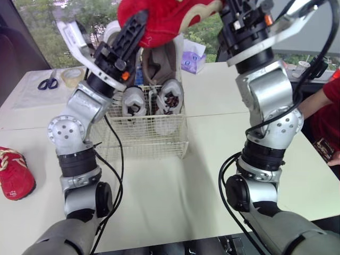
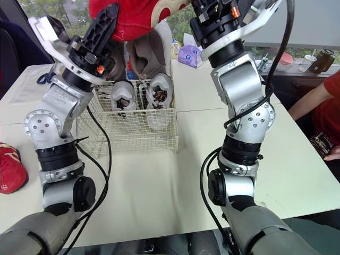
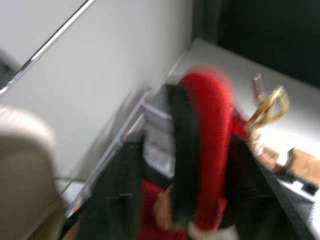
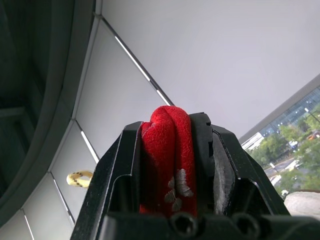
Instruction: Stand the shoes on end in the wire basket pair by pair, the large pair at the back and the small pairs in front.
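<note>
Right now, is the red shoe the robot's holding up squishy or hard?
The red shoe is likely squishy: its cloth folds up inside the right gripper. Probably light too, since mere pinches hold it over the wire basket.

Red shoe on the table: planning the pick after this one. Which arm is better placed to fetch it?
Left, probably: the loose shoe lies at the table's left edge beside the left arm; the basket stands between it and the right arm.
</note>
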`<state>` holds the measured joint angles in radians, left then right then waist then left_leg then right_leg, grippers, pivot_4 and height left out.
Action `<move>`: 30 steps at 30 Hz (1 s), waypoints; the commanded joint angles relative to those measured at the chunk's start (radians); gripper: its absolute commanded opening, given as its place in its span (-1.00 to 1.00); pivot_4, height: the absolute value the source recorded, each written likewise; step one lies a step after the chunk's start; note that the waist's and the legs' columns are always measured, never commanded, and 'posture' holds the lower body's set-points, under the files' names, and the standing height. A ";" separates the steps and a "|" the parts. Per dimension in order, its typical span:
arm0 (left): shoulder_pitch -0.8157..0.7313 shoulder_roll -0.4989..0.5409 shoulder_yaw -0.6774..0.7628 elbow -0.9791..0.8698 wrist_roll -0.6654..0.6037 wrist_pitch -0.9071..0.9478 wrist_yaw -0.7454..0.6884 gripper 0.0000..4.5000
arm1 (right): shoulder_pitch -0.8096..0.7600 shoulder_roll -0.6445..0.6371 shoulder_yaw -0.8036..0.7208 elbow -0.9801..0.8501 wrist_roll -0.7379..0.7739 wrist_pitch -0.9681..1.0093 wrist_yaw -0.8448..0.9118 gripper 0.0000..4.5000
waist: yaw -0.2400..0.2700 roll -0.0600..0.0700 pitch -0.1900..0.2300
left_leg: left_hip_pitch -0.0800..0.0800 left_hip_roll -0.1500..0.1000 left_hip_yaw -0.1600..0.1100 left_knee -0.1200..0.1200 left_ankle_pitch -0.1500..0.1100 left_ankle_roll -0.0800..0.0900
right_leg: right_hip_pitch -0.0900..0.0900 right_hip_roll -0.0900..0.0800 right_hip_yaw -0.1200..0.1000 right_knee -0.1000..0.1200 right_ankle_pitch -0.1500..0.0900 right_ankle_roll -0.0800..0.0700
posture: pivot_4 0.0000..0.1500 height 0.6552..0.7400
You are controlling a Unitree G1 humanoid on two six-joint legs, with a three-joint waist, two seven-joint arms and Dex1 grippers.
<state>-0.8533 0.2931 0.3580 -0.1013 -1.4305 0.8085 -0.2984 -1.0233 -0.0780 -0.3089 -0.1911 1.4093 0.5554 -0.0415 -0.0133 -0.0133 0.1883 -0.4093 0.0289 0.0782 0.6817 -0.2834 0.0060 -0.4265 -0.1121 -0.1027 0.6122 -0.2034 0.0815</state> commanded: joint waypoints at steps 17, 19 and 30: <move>0.723 0.657 0.177 -0.649 -0.189 0.188 0.081 0.93 | -0.107 -0.610 0.233 0.190 -0.357 0.177 1.019 -0.41 | -0.003 0.003 0.002 | 0.000 0.003 0.003 -0.004 -0.003 0.003 | -0.002 0.000 0.001 -0.007 -0.003 -0.003 | 1.00 1.00; 0.837 0.687 0.221 -0.690 -0.181 0.199 0.037 0.93 | -0.080 -0.613 0.295 0.179 -0.442 0.140 1.104 -0.41 | 0.000 0.003 0.002 | 0.000 0.003 0.003 -0.005 -0.002 0.002 | -0.003 0.000 0.001 -0.008 -0.003 -0.003 | 1.00 1.00; 1.102 0.712 0.332 -0.769 -0.076 0.139 -0.014 0.93 | 0.073 -0.527 0.497 0.245 -0.865 -0.233 1.298 -0.41 | 0.002 0.003 0.002 | -0.003 0.002 0.004 -0.009 -0.002 0.001 | -0.003 -0.002 0.001 -0.016 -0.002 -0.004 | 1.00 1.00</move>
<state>0.2418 0.9927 0.6547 -0.8367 -1.5192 0.9653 -0.3075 -0.9487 -0.6051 0.2019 0.0482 0.5720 0.3655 1.2422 -0.0112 -0.0104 0.1899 -0.4116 0.0303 0.0826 0.6717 -0.2839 0.0040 -0.4295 -0.1136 -0.1018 0.5962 -0.2056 0.0771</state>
